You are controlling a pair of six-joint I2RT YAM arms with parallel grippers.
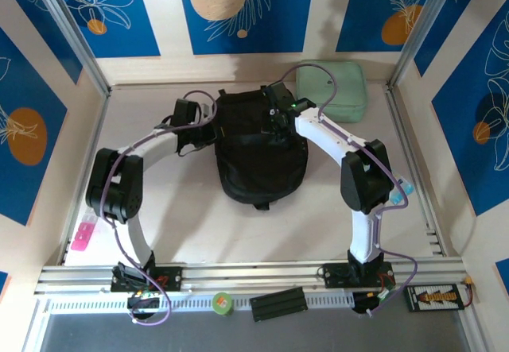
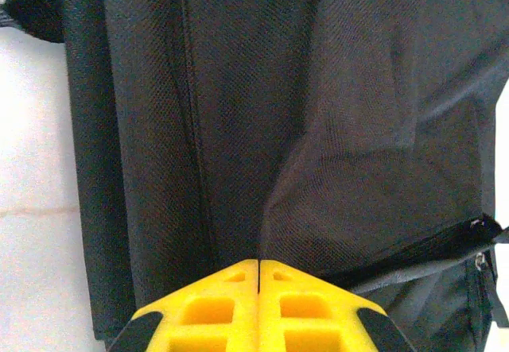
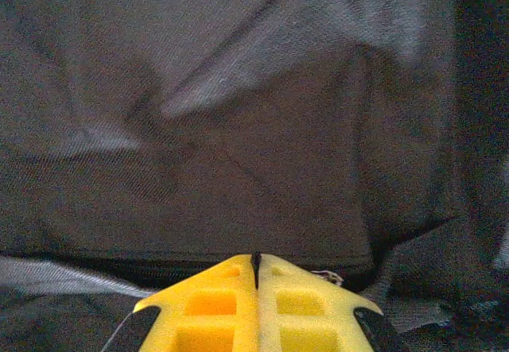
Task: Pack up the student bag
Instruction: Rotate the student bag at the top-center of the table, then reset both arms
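Black student bag (image 1: 258, 161) lying flat mid-tabletop (image 1: 199, 225).
Soft woven fabric, creased and puckered in places; its rounded end faces the near edge, its other end the back wall. A zipper runs across one panel.

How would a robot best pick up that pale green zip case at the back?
Probably the green case by its right edge, pinched from above: it lies flat, so only an edge offers a hold, and its left side is crowded by the black backpack.
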